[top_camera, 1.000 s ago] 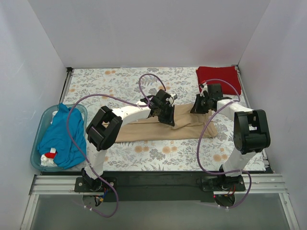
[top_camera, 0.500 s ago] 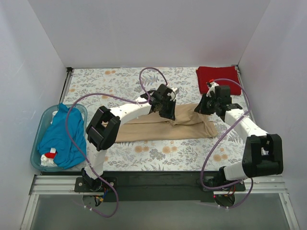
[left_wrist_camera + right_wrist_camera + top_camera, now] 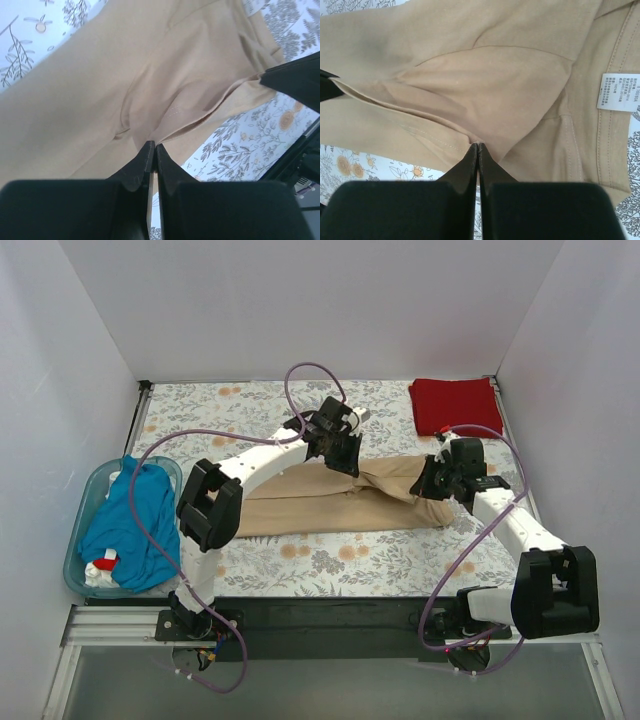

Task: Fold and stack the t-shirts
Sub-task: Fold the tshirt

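Note:
The tan t-shirt (image 3: 300,508) lies lengthwise across the middle of the floral tablecloth, its right end bunched and raised. My left gripper (image 3: 346,462) is shut on a fold of tan cloth, seen pinched at its tips in the left wrist view (image 3: 152,146). My right gripper (image 3: 426,484) is shut on the shirt's right end; the tips (image 3: 478,146) pinch tan cloth well away from the white care label (image 3: 618,91). The dark red t-shirt (image 3: 455,405) lies folded at the far right corner. The teal t-shirt (image 3: 125,525) lies crumpled in the tub.
A light blue plastic tub (image 3: 95,476) stands at the left table edge, holding the teal shirt and a small red-and-white item (image 3: 103,565). White walls close in the left, far and right sides. Purple cables loop above both arms.
My left gripper has moved a little toward the far side with the cloth. My right gripper has moved toward the near side and right, its arm swinging out to the right, stretching the shirt's end.

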Available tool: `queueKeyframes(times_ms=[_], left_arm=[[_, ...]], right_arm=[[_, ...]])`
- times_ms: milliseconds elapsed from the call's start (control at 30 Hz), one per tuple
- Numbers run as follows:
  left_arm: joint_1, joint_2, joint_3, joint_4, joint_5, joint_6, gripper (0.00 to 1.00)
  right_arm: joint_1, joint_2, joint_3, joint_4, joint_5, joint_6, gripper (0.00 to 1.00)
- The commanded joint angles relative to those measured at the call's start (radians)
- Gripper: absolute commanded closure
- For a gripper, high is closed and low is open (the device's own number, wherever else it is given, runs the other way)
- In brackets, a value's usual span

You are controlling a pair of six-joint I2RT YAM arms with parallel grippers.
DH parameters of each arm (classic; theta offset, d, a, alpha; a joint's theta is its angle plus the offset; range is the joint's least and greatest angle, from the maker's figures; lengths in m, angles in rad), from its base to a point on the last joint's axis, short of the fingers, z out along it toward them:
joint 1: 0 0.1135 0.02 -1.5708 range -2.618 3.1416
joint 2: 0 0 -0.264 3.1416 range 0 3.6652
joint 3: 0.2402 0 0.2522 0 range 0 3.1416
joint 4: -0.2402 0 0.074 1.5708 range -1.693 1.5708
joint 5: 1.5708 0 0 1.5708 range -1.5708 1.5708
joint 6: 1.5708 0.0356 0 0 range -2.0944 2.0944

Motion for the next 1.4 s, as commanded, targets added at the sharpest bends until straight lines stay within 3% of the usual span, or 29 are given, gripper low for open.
queueKeyframes(times_ms=[0, 267, 567, 800, 900, 933, 1067, 1233, 1367], left_arm=[[0.003, 0.015, 0.085, -0.079, 0.077, 0.075, 0.98], [0.004, 0.035, -0.001, -0.067, 0.210, 0.073, 0.95], [0.004, 0.043, -0.151, 0.008, 0.238, 0.041, 0.92], [0.003, 0.041, -0.165, 0.031, 0.261, 0.033, 0.88], [0.003, 0.029, -0.170, 0.039, 0.270, 0.030, 0.80], [0.001, 0.023, -0.171, 0.042, 0.269, 0.027, 0.79], [0.006, -0.031, -0.167, 0.056, 0.220, 0.004, 0.73], [0.071, -0.117, -0.157, 0.070, 0.070, -0.107, 0.78], [0.117, -0.131, -0.147, 0.041, -0.134, -0.228, 0.83]], right_arm=[[-0.003, -0.038, -0.015, 0.000, 0.021, 0.011, 0.98], [-0.002, -0.050, -0.072, -0.012, 0.047, 0.022, 0.98], [-0.003, -0.056, -0.131, -0.007, 0.097, 0.034, 0.98], [-0.002, -0.073, -0.174, -0.001, 0.134, 0.054, 0.98], [-0.002, -0.081, -0.190, 0.005, 0.143, 0.062, 0.92], [-0.002, -0.087, -0.191, 0.005, 0.145, 0.064, 0.82], [-0.003, -0.130, -0.175, -0.001, 0.136, 0.074, 0.60], [-0.002, -0.191, -0.100, -0.021, 0.140, 0.087, 0.40], [0.035, -0.061, 0.038, 0.016, 0.113, 0.097, 0.38]])
